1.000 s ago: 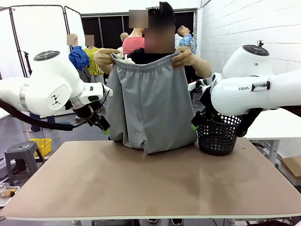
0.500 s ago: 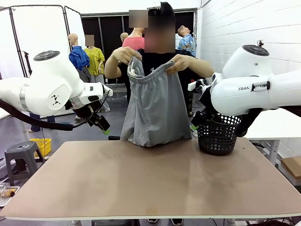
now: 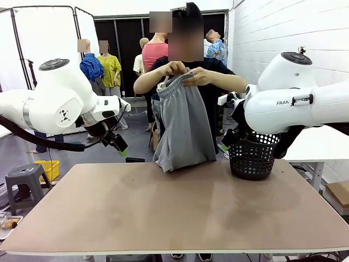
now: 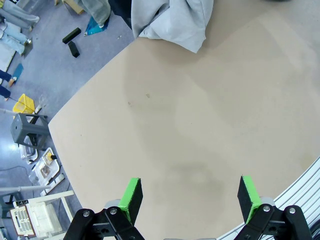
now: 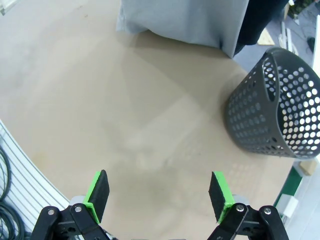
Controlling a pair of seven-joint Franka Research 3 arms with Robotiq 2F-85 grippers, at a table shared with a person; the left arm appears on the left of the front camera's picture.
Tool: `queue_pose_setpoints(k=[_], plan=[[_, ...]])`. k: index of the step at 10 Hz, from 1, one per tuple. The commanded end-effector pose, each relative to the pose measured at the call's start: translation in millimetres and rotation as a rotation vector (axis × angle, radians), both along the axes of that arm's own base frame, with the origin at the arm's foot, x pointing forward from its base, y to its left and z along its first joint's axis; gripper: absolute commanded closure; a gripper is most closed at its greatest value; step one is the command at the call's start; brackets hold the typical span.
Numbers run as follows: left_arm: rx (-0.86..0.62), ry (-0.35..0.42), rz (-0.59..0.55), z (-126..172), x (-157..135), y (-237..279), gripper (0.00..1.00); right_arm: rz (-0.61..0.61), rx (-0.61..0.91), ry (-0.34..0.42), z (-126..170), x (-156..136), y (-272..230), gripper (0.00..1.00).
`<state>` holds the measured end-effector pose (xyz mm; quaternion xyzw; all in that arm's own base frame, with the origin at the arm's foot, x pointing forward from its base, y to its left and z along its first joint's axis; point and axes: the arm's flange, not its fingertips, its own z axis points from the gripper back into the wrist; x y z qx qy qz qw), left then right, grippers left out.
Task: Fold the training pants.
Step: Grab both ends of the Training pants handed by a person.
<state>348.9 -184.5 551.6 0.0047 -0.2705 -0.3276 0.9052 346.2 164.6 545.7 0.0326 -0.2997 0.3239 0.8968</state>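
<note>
- Front view: the training pants (image 3: 182, 125) hang at the far side of the bench (image 3: 174, 218), gripped by the gathered waistband in the person's two hands (image 3: 175, 67), which meet at chest height.
- The fabric hangs doubled into a narrow column. Its lower hem rests on the bench just inside the far edge, a little left of the middle.
- Left wrist view: the hem of the pants (image 4: 172, 20) lies bunched on the far edge, and the board is bare from there to the left pincer (image 4: 190, 187).
- A black mesh basket (image 3: 252, 158) stands at the far right of the bench, near the right side of the pants but not touching them.
- The left pincer is empty, its green pads spread wide. It hangs above the bench's left side, well apart from the pants.
- The right pincer (image 5: 159, 190) is also empty and spread wide. In its own view the basket (image 5: 270, 110) is at the right and the hem (image 5: 185, 20) ahead.
- The whole middle and near half of the bench are open.
</note>
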Motion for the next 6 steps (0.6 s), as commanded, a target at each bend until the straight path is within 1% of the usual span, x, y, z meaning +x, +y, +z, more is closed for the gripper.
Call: queue_pose_setpoints(k=[1, 6], plan=[[-0.001, 0.001, 0.001, 0.0, 0.4, 0.7, 0.0, -0.001, 0.001, 0.0, -0.1, 0.4, -0.4, 0.0], [-0.001, 0.001, 0.001, 0.0, 0.4, 0.7, 0.0, -0.001, 0.001, 0.0, -0.1, 0.4, -0.4, 0.0]])
